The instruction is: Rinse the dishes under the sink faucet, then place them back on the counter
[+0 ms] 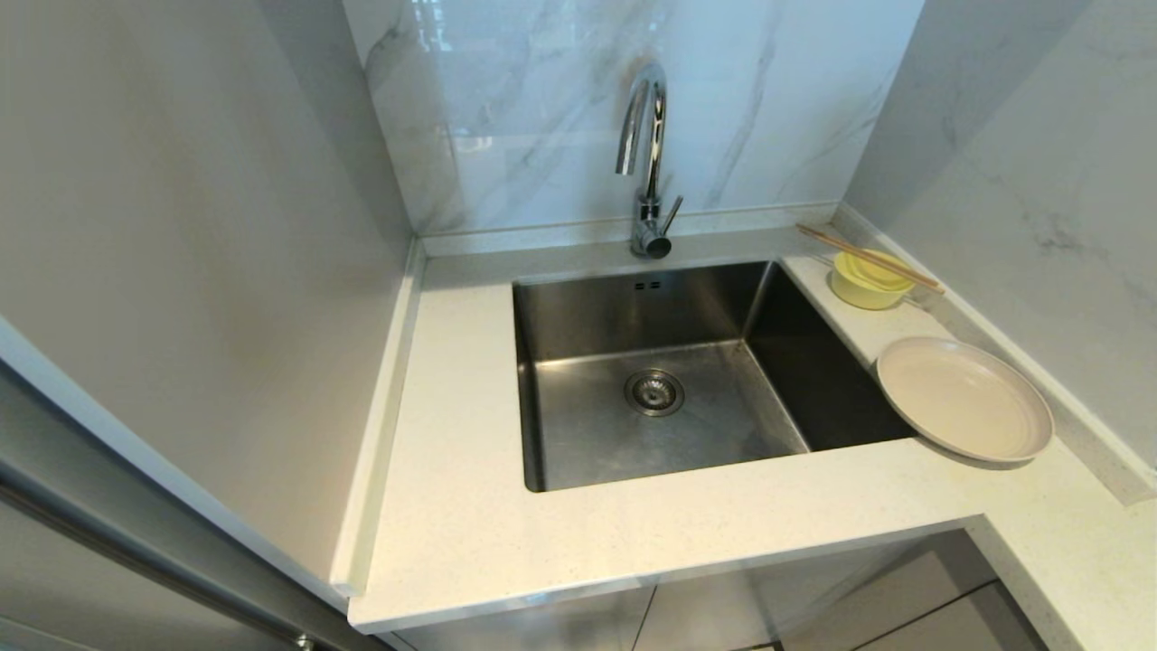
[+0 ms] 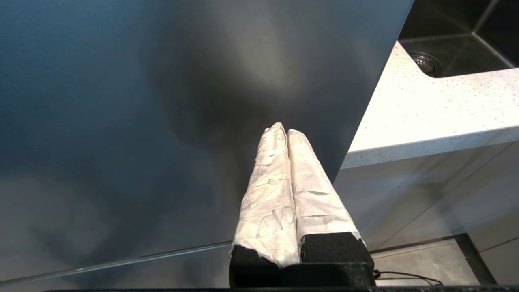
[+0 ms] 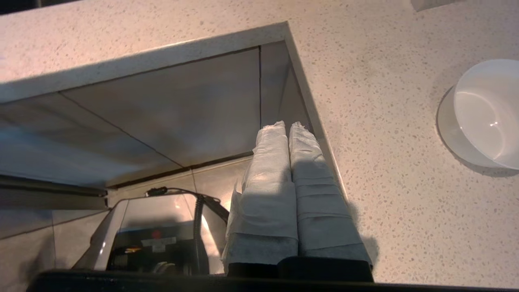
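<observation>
The beige plate (image 1: pixel 964 398) lies on the counter (image 1: pixel 452 452) to the right of the sink (image 1: pixel 578 307), its rim slightly over the basin's edge. Behind it stands the pale-yellow bowl (image 1: pixel 863 287) with the chopsticks (image 1: pixel 868 258) laid across its top. The chrome faucet (image 1: pixel 649 136) rises behind the basin, and no water shows at its spout. Neither arm appears in the head view. My left gripper (image 2: pixel 287 130) is shut and empty, low beside a grey panel, below the counter's front edge (image 2: pixel 425 117). My right gripper (image 3: pixel 287 125) is shut and empty by the counter's inner corner.
The sink holds only its drain strainer (image 1: pixel 653 391). A tall grey panel (image 1: pixel 181 271) walls off the left side, marble tiles the back and right. A white round bowl (image 3: pixel 484 115) sits on the speckled counter in the right wrist view. Cabinet fronts (image 3: pixel 162 109) lie below.
</observation>
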